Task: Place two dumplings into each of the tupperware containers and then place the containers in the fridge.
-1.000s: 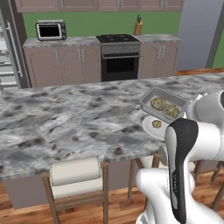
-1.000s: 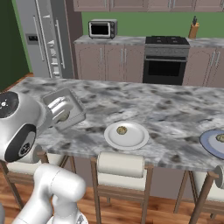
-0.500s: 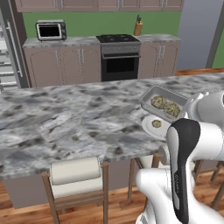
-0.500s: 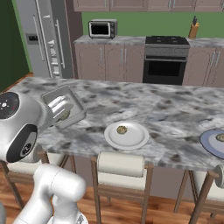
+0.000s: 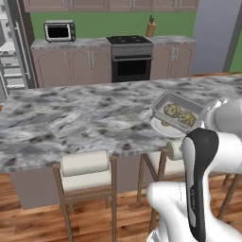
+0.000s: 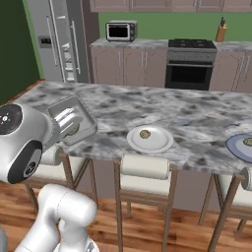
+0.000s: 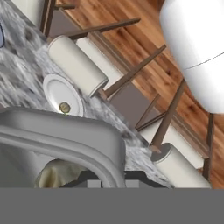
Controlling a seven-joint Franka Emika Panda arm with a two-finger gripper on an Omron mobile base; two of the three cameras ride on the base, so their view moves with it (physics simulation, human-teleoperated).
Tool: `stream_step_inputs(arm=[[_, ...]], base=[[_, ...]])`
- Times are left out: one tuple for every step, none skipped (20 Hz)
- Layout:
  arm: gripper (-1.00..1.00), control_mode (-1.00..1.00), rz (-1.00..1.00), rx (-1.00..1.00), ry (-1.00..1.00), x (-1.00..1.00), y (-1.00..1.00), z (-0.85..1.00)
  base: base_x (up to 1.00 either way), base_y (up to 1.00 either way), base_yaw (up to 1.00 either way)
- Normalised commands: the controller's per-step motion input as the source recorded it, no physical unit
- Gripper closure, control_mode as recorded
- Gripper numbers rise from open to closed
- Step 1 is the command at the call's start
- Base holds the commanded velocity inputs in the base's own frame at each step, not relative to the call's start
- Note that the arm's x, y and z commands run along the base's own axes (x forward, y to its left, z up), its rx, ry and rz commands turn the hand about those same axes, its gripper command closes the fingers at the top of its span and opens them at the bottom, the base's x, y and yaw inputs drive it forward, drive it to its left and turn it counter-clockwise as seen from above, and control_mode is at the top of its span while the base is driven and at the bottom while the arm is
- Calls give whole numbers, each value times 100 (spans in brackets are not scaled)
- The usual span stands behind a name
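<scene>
My gripper is shut on the rim of the grey tupperware container, which it holds slightly tilted just above the counter's near edge. The container holds two dumplings, and one dumpling shows close up in the hand view. From the right, the container hangs at the end of my gripper. Another dumpling lies on the white plate, which sits beside the container. The fridge stands at the far left, and its white shelves show.
A blue-grey plate with a dumpling sits at the counter's right end. Stools with white cushions line the marble counter's near side. The oven and microwave stand along the back wall.
</scene>
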Motion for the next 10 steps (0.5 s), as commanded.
stream_step_inputs(arm=[[100,100,0,0,0,0,0,0],[100,100,0,0,0,0,0,0],[100,100,0,0,0,0,0,0],[100,100,0,0,0,0,0,0],[100,100,0,0,0,0,0,0],[100,100,0,0,0,0,0,0],[100,100,0,0,0,0,0,0],[100,100,0,0,0,0,0,0],[100,100,0,0,0,0,0,0],[100,100,0,0,0,0,0,0]], base=[[-9,61,22],[0,76,22],[0,90,23],[0,97,22],[0,97,21],[0,98,20],[3,100,17],[9,100,16],[13,100,14],[21,100,12]])
